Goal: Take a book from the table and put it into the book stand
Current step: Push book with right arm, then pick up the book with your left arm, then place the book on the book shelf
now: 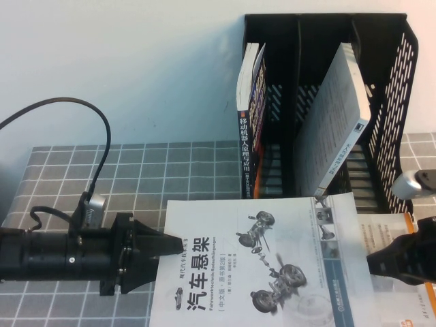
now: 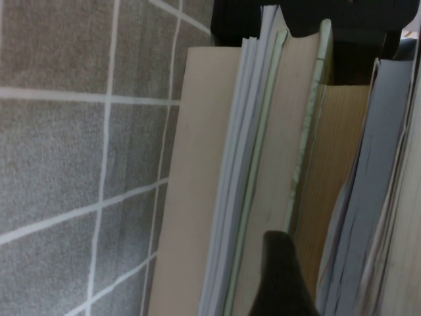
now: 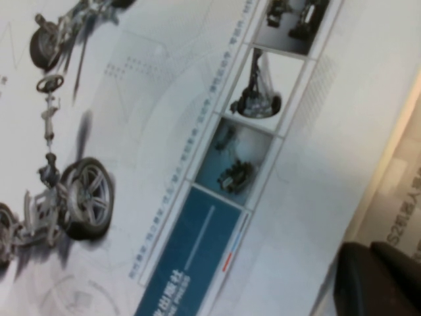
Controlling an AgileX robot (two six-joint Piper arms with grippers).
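The book (image 1: pixel 272 272), white with a black Chinese title and grey suspension pictures, lies flat at the table's (image 1: pixel 136 170) front, on top of other books. My left gripper (image 1: pixel 176 244) is at its left edge. In the left wrist view (image 2: pixel 329 263) one finger (image 2: pixel 283 283) lies under the book's page block (image 2: pixel 368 197), but the gripper is not shut on it. My right gripper (image 1: pixel 373 262) touches the book's right edge. In the right wrist view (image 3: pixel 371 257) its fingers are together beside the cover (image 3: pixel 164 131). The black book stand (image 1: pixel 402 68) stands behind.
The stand holds a dark-spined book (image 1: pixel 255 136) in its left slot and a leaning white book (image 1: pixel 337 122) further right. The ROS2 book with the orange edge (image 1: pixel 417 228) lies under the book at the right and shows in the right wrist view (image 3: pixel 401 197).
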